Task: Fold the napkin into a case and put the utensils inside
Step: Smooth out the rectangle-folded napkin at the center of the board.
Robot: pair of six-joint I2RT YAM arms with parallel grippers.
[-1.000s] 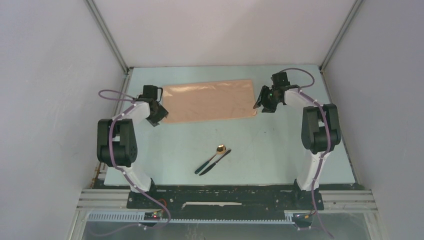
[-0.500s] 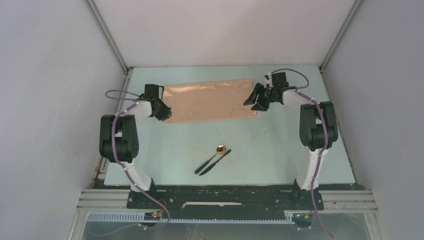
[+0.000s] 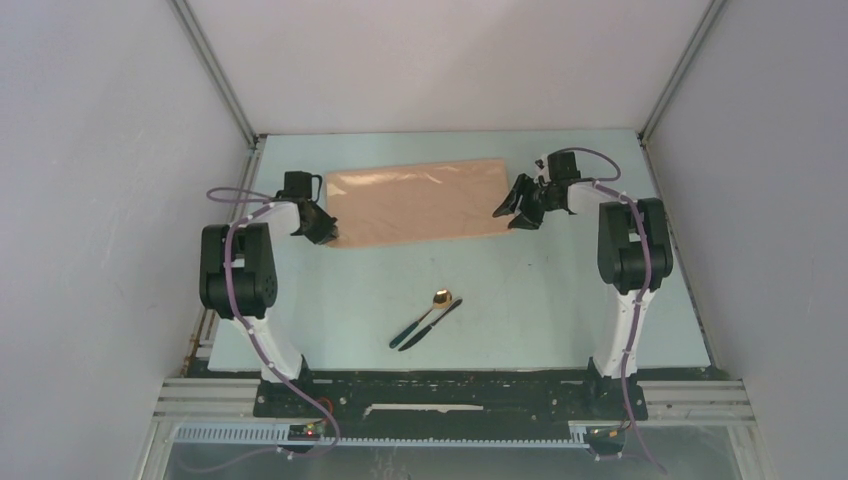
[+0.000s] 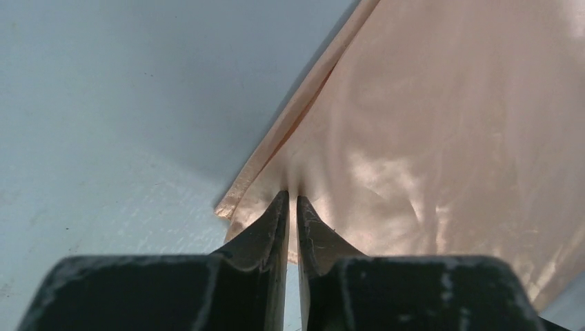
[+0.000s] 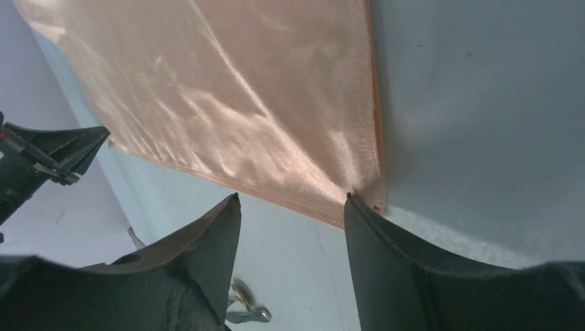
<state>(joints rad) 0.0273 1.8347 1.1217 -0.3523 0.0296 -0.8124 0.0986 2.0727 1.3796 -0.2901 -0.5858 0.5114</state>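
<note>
Toward the 12 o'clock end of the surface (image 3: 540, 290), the napkin (image 3: 420, 203) is lying as a long peach-tan rectangle, its long sides running roughly from 9 to 3 o'clock. It is lying mostly flat, with soft ripples catching the light. In the left wrist view two layers are showing along its edge.

At the napkin's 8 o'clock corner, the left end effector (image 3: 328, 232) is pinching the cloth. Its fingers (image 4: 265, 231) are standing almost together with only a slim gap between them, and the fabric is puckering right at their tips.

At the 4 o'clock corner, the right end effector (image 3: 510, 210) is hovering with its jaws standing wide apart. In its wrist view one fingertip (image 5: 359, 214) is sitting right at the cloth's corner, while the other is hanging over bare surface just off the near edge. I cannot tell whether that fingertip is pressing on the cloth.

At 6 o'clock from the napkin, well apart from it and between the two arms, the spoon (image 3: 432, 308) is lying with its gold bowl pointing toward 1 o'clock and its dark handle toward 7 o'clock. The slim dark knife (image 3: 434, 323) is lying just beside it on the 5 o'clock side, angled much the same way. Whether the two are touching is too small to tell.
</note>
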